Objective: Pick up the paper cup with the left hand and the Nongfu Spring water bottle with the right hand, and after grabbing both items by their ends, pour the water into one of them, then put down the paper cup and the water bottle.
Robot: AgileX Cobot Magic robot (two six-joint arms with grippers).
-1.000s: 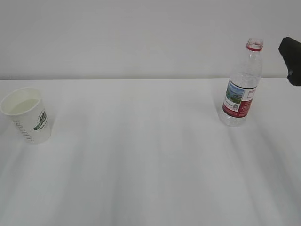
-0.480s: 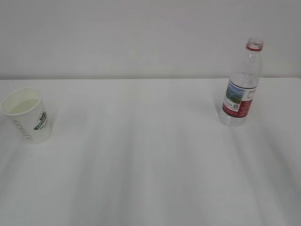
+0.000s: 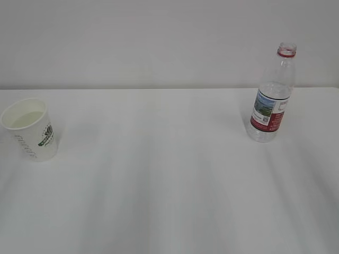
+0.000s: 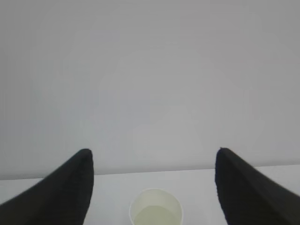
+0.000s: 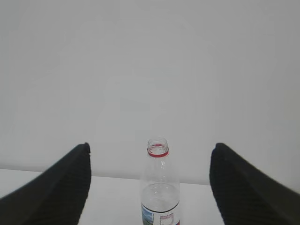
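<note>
Red label with a blue-green landscape wraps the bottle (image 3: pixel 273 98), its print too small to read; it stands upright, uncapped mouth up, far right on the table (image 3: pixel 169 185). Far left, the cup (image 3: pixel 32 128) stands mouth up, green logo outward. Both grippers (image 4: pixel 152 187) (image 5: pixel 150 183) hang spread, holding nothing.

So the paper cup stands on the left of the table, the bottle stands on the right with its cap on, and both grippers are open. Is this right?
Not quite: the bottle has no cap; the right wrist view shows its open mouth. The paper cup, left gripper and right gripper are as stated.
</note>
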